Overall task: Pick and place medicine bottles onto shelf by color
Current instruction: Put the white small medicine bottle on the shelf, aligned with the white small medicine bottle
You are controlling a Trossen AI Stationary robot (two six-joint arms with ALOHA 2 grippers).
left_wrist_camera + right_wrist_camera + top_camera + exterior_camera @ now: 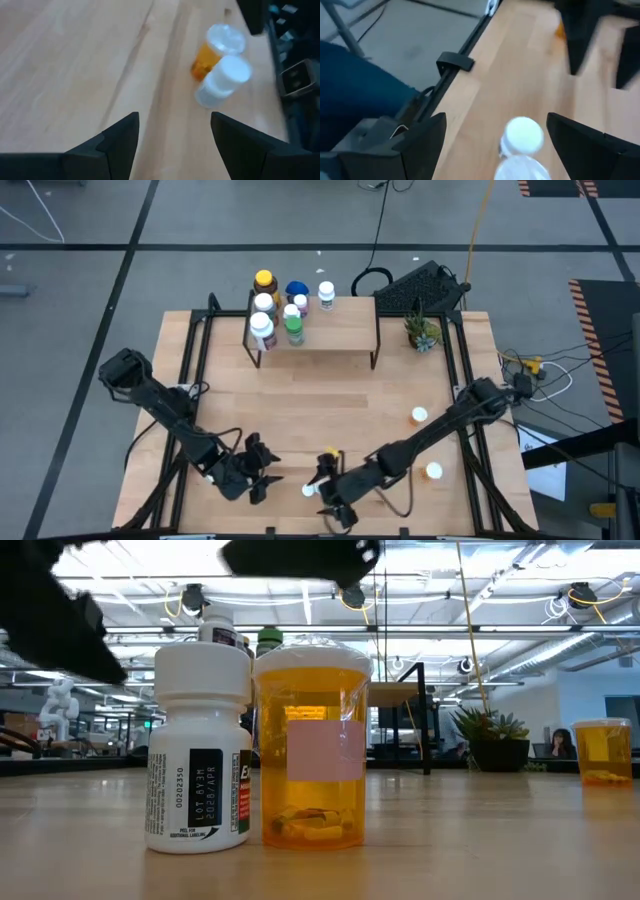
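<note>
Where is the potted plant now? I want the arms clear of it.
In the high view the potted plant stands near the table's far right corner, just right of the shelf, far from both arms.

Robotics lab / open industrial workspace: grey floor point(200, 220) with taped lanes, loose cables point(545, 375) beside the worktop point(330, 395), exposed ceiling trusses and strip lights point(480, 600), rows of desks, a seated person point(560, 743) far right.
</note>
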